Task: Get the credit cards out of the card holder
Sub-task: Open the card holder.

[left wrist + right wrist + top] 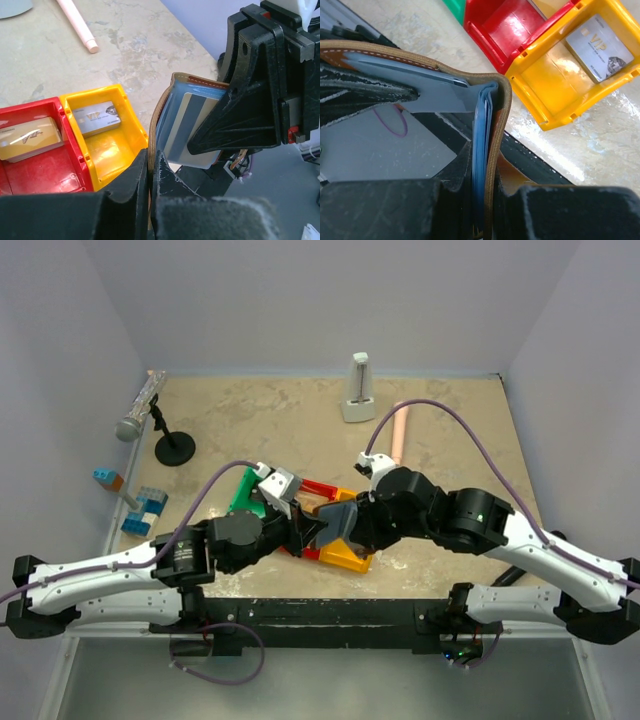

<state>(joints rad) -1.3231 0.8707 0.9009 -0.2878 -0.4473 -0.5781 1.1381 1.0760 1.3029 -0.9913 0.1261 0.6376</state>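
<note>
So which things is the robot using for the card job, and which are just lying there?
For the job:
- card holder, gripped by left gripper and right gripper
- card inside it
- silver card in yellow bin
- gold card in red bin

Just lying about:
- microphone
- toy blocks
- pink stick
- white stand

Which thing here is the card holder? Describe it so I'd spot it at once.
On the table, find the red bin and yellow bin near the front edge. Right by them, the left gripper and right gripper clamp a small folding wallet: the card holder. Unlike the bright plastic bins, it is brown outside and pale blue inside.
</note>
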